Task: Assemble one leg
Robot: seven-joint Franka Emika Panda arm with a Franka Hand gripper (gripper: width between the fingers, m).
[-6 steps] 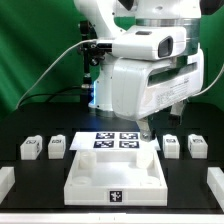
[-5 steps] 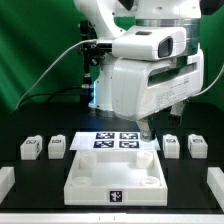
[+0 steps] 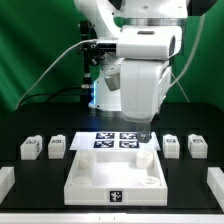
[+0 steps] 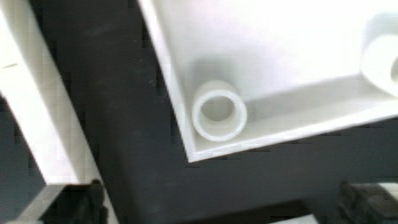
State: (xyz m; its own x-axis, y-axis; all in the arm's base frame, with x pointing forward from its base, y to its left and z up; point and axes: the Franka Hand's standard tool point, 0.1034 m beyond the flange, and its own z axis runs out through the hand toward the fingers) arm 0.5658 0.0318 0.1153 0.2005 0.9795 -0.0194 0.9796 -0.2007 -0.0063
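- A leg (image 3: pixel 30 148) and a second leg (image 3: pixel 57 147) stand side by side on the black worktop (image 3: pixel 112 212) at the exterior view's left. There is a narrow gap between them, and nothing grips either one.
- A third leg (image 3: pixel 171 145) and a fourth leg (image 3: pixel 197 145) stand the same way at the exterior view's right. All four form one row across the worktop, each showing a small tag on its front.
- The tabletop (image 3: pixel 113 172), a large white rimmed square, lies between the two pairs, with a tag on its near wall. A strip of bare worktop separates its side edges from the second and third legs.
- In the wrist view, one inner corner of the tabletop (image 4: pixel 267 60) fills the upper right of the frame. A round socket (image 4: pixel 219 110) sits just inside the rim, and dark worktop (image 4: pixel 125 130) runs along the rim's outer edge.
- The marker board (image 3: pixel 115 140) lies flat just behind the tabletop's far edge.
- The pincer (image 3: pixel 147 129) hangs from the arm (image 3: pixel 145 70) over the tabletop's far corner on the exterior view's right, close to the third leg but apart from it. The pictures do not show how far the pincer is spread, and nothing can be seen in its grasp.
- White parts lie at the near worktop edges, one at the exterior view's left (image 3: pixel 5 181) and one at its right (image 3: pixel 216 181). Open black surface lies in front of the tabletop.
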